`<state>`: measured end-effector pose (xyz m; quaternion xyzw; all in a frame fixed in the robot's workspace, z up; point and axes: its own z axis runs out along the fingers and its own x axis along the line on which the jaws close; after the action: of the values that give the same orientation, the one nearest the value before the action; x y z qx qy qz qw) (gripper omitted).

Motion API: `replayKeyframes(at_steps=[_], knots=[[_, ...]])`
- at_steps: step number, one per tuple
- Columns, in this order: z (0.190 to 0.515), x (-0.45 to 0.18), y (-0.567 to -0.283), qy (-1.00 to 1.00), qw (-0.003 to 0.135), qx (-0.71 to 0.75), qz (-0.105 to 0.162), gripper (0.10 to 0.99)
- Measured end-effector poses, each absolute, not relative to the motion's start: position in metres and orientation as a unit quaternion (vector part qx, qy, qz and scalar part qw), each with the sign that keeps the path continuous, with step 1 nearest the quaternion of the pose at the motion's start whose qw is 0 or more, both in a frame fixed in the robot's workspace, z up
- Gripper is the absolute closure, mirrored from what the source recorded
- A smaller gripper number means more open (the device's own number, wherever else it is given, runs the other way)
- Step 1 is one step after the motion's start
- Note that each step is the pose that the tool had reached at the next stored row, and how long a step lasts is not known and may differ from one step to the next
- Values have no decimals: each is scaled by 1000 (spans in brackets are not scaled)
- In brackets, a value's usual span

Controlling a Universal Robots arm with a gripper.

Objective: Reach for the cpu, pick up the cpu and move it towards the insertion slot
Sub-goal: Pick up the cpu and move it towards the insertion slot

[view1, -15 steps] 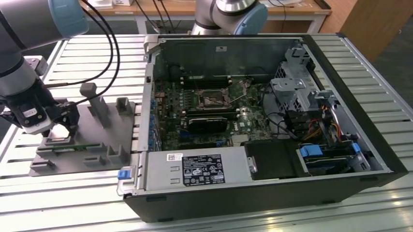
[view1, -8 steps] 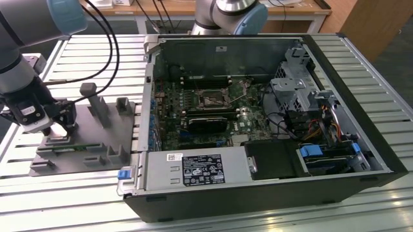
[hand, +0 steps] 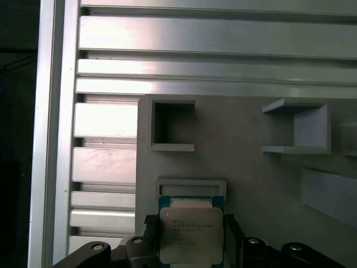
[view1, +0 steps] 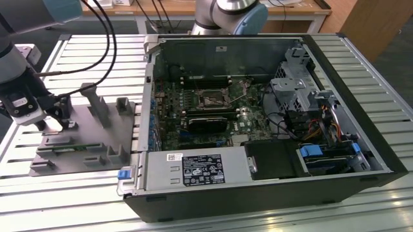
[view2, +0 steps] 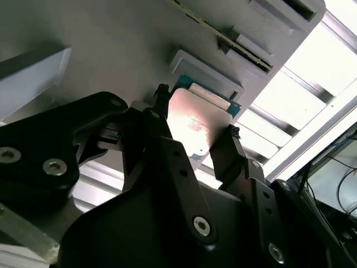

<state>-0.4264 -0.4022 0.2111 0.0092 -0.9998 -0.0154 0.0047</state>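
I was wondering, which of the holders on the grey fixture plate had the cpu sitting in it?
The low holder right at the gripper carried the cpu, which the gripper now holds; the square frame beyond it is empty.

A computer case (view1: 258, 200) lies open on the desk (view1: 84, 53) toward the exterior view's right, with a holder plate (view1: 71, 162) just beside it on the exterior view's left. The gripper (view1: 55, 123) stands over that plate's far-left part, holding the cpu (hand: 191, 234), lifted from a nest on the plate. The insertion slot (view1: 210, 98) lies inside the case, near the middle of the board, behind a long card (view1: 206, 124).
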Motion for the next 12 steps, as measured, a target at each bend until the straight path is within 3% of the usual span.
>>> replayKeyframes(at_steps=[12], knots=[[247, -426, -402, -1000, 5, 9, -16, 541]])
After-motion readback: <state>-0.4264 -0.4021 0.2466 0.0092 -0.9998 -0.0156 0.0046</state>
